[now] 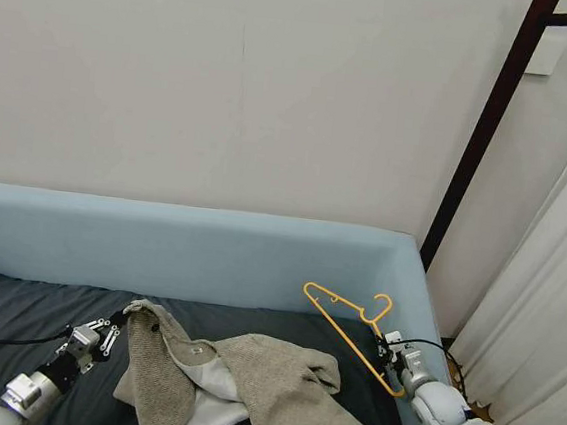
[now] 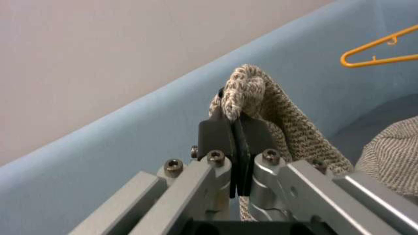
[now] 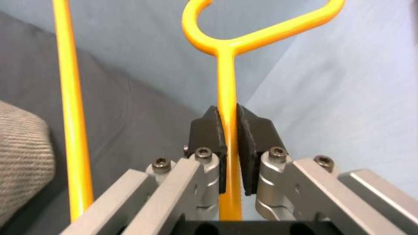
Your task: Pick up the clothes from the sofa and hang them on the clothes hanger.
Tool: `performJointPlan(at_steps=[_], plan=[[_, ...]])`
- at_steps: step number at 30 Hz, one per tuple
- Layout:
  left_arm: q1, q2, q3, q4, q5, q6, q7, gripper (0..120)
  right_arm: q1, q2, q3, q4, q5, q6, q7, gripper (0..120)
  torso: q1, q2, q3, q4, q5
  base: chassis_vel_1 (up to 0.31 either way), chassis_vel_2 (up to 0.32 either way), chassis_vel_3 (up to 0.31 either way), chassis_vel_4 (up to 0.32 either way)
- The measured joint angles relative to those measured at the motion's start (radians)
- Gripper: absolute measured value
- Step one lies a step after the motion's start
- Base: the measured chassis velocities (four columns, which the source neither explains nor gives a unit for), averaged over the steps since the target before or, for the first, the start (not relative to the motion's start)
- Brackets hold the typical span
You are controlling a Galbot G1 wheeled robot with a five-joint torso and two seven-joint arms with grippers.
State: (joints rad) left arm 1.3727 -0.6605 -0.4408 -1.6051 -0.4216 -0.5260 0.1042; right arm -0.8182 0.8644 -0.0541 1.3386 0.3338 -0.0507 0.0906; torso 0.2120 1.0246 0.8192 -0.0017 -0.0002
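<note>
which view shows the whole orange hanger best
Head view: the orange hanger shows whole, held by the right gripper. The right wrist view has its neck, hook and one arm at the shut jaws; the left wrist view catches one end.

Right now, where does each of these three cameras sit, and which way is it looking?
Head: on the robot's head, looking forward and down at the sofa, the sweater and the wall; the left gripper and right gripper show.
Left wrist: on the left wrist, looking along its own fingers, shut on the sweater, toward the sofa back.
Right wrist: on the right wrist, looking along its own fingers, shut on the hanger.
Shared: head and left wrist views both show sweater and hanger.
</note>
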Motion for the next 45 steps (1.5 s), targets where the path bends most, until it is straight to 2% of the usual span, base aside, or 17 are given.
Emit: performJointPlan(at_steps=[3, 7, 10, 13, 16, 19, 20, 24, 26, 29, 32, 40, 45], plan=[[-0.001, 0.036, 0.005, -0.03, -0.013, 0.013, 0.004, 0, -0.124, -0.07, 0.045, 0.168, -0.077, 0.04, 0.02, 5, 0.0, 0.0, 0.0, -0.0002, 0.0002, 0.0, 0.0, 0.0, 0.0], [-0.002, 0.062, 0.007, -0.053, -0.032, 0.026, 0.006, 0, -0.203, -0.096, 0.073, 0.265, -0.163, 0.074, 0.038, 5, 0.0, 0.0, 0.0, -0.0001, 0.0002, 0.0, 0.0, 0.0, 0.0], [-0.002, 0.086, 0.009, -0.077, -0.056, 0.042, 0.007, 0, -0.262, -0.101, 0.089, 0.336, -0.242, 0.093, 0.061, 5, 0.0, 0.0, 0.0, 0.0002, 0.0001, 0.0, 0.0, 0.0, 0.0], [0.009, 0.127, 0.014, -0.13, -0.087, 0.077, -0.002, 0, -0.329, -0.084, 0.09, 0.404, -0.384, 0.12, 0.099, 5, 0.0, 0.0, 0.0, 0.0003, 0.0, 0.0, 0.0, 0.0, 0.0], [0.019, 0.145, 0.018, -0.166, -0.104, 0.105, -0.017, 0, -0.357, -0.07, 0.09, 0.429, -0.429, 0.127, 0.111, 5, 0.0, 0.0, 0.0, 0.0004, 0.0003, 0.0, 0.0, 0.0, 0.0], [0.036, 0.168, 0.027, -0.231, -0.134, 0.176, -0.057, 0, -0.41, -0.059, 0.093, 0.474, -0.477, 0.135, 0.117, 5, 0.0, 0.0, 0.0, 0.0002, 0.0002, 0.0, 0.0, 0.0, 0.0], [0.036, 0.168, 0.027, -0.231, -0.134, 0.176, -0.057, 0, -0.41, -0.059, 0.093, 0.474, -0.477, 0.135, 0.117, 5, 0.0, 0.0, 0.0, 0.0002, 0.0002, 0.0, 0.0, 0.0, 0.0], [0.069, 0.192, 0.041, -0.359, -0.182, 0.348, -0.15, 0, -0.466, -0.065, 0.088, 0.527, -0.52, 0.144, 0.12, 5, 0.0, 0.0, 0.0, 0.0001, 0.0001, 0.0, 0.0, 0.0, 0.0], [0.07, 0.193, 0.041, -0.366, -0.185, 0.36, -0.156, 0, -0.468, -0.065, 0.087, 0.532, -0.522, 0.144, 0.12, 5, 0.0, 0.0, 0.0, 0.0001, 0.0002, 0.0, 0.0, 0.0, 0.0], [0.078, 0.201, 0.046, -0.443, -0.217, 0.461, -0.209, 0, -0.469, -0.063, 0.061, 0.563, -0.53, 0.14, 0.122, 5, 0.0, 0.0, 0.0, 0.0001, 0.0, 0.0, 0.0, 0.0, 0.0], [0.095, 0.205, 0.044, -0.483, -0.22, 0.493, -0.222, 0, -0.453, -0.056, 0.04, 0.564, -0.533, 0.136, 0.123, 5, 0.0, 0.0, 0.0, 0.0002, 0.0001, 0.0, 0.0, 0.0, 0.0], [0.124, 0.21, 0.037, -0.532, -0.248, 0.533, -0.247, 0, -0.425, -0.036, 0.003, 0.558, -0.533, 0.132, 0.123, 5, 0.0, 0.0, 0.0, 0.0002, 0.0001, 0.0, 0.0, 0.0, 0.0], [0.099, 0.213, 0.077, -0.548, -0.265, 0.544, -0.249, 0, -0.374, -0.011, -0.055, 0.545, -0.531, 0.125, 0.126, 5, 0.0, 0.0, 0.0, 0.0002, 0.0, 0.0, 0.0, 0.0, 0.0]])
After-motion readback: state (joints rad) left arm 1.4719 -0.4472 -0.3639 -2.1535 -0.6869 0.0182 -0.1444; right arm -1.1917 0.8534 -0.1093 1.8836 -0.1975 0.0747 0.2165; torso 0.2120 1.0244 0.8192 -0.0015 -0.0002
